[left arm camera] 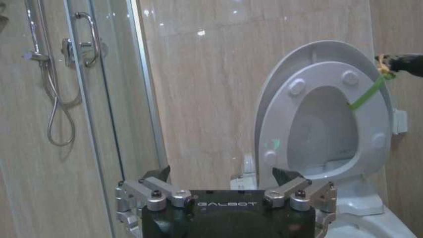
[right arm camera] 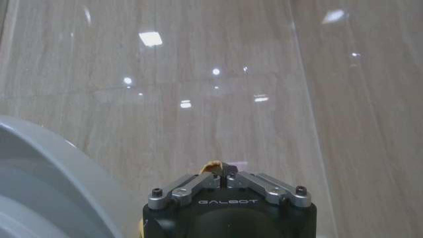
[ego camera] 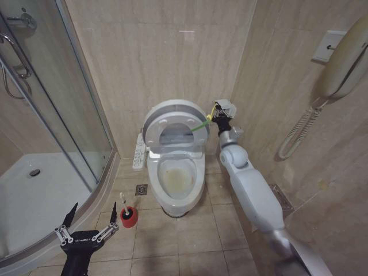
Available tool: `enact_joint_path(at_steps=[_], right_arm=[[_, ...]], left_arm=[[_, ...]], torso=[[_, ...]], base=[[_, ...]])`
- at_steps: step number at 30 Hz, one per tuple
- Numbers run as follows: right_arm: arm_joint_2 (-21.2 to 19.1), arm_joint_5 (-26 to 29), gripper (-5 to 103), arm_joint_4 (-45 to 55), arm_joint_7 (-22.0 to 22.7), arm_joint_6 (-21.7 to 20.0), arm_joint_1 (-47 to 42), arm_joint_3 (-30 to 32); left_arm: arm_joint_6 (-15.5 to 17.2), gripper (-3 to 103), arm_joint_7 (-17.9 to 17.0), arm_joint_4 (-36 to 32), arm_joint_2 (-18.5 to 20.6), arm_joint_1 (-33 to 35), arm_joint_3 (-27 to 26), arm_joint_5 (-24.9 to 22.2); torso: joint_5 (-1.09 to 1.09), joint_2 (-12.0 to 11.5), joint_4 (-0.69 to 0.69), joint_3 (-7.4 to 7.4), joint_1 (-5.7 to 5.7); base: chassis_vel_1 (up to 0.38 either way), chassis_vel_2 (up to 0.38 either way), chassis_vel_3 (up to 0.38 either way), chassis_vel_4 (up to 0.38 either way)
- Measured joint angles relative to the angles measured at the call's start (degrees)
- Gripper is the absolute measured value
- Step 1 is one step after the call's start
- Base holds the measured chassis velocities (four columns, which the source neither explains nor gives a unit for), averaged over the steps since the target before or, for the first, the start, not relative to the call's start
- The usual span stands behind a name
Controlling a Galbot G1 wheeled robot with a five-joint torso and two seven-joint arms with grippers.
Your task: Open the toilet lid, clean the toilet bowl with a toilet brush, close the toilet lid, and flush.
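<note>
Not yet upright, the lid (ego camera: 170,110) is still on its way up with the seat (ego camera: 172,133) against it, so the opening step is still under way. The bowl (ego camera: 175,178) sits exposed below, yellowish-brown stain on its bottom. The right gripper (ego camera: 217,110) is up at the lid's edge, fingers pinched together on the yellow-green tag (ego camera: 200,126). The left gripper (ego camera: 87,221) hangs low over the floor, fingers spread apart and empty, near the red holder (ego camera: 129,218). In that cup stands the brush (ego camera: 123,204), handle up. Next move, by the look of it: right finishes the lift and lets the tag go, left closes on the handle.
</note>
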Motion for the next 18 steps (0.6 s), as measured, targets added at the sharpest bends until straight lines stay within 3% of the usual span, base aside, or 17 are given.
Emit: enact_joint_path(at_steps=[18], right_arm=[[2.71, -0.98, 1, -16.45, -1.76, 1.23, 15.94, -3.34]], left_arm=[[0.00, 100, 0.00, 0.00, 0.00, 0.00, 0.00, 0.00]], torso=[[0.00, 0.00, 0.00, 0.00, 0.00]], base=[[0.000, 0.000, 0.000, 0.000]])
